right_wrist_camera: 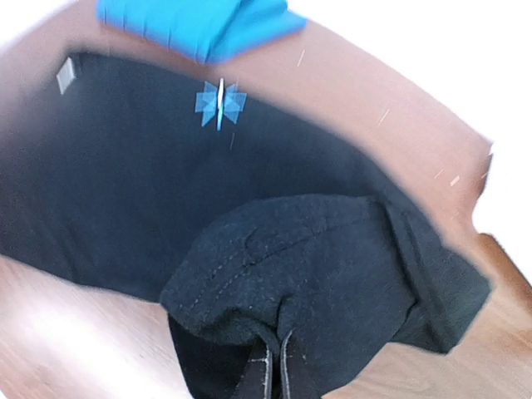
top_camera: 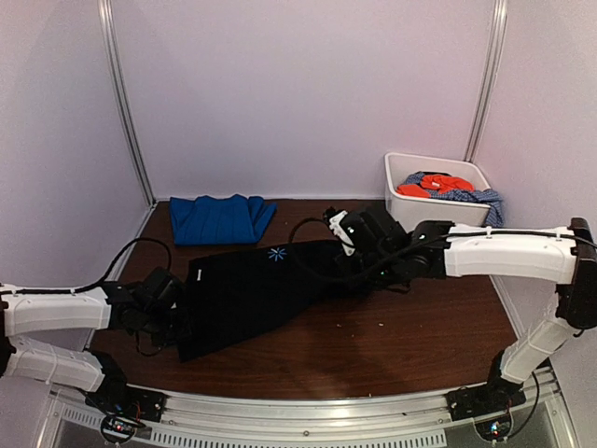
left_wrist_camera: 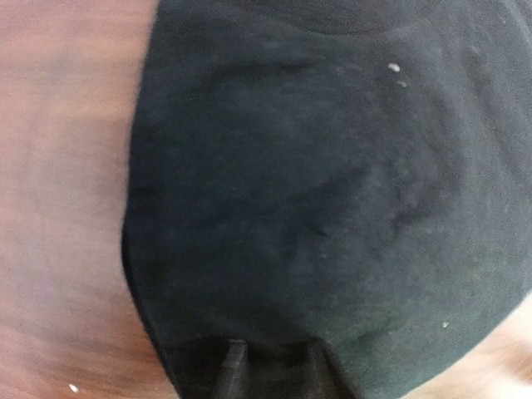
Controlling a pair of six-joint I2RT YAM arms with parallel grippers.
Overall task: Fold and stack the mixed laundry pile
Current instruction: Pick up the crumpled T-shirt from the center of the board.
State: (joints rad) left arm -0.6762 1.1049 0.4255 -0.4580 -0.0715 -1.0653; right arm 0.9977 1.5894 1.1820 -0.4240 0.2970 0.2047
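A large plain black cloth garment (top_camera: 252,294) lies spread across the middle of the brown wooden table (top_camera: 401,345), reaching from the centre towards 8 o'clock. A small light-blue snowflake mark (top_camera: 277,254) sits near its far edge. At 11 o'clock from it, lying apart, is a folded royal-blue cloth garment (top_camera: 221,218).

The right gripper (right_wrist_camera: 273,370) is at the black cloth garment's 3 o'clock end. Its fingers are pressed together on a bunched fold of the black cloth, which is raised above the rest.

The left gripper (top_camera: 175,322) is at the garment's 8 o'clock corner. Its wrist view is blurred and dark against dark cloth, but its fingers are slightly parted.

At 1 o'clock on the table stands a white rectangular plastic tub (top_camera: 403,166). It holds an orange-red garment (top_camera: 438,184) and a blue-white speckled garment (top_camera: 474,195), which hangs over the rim.
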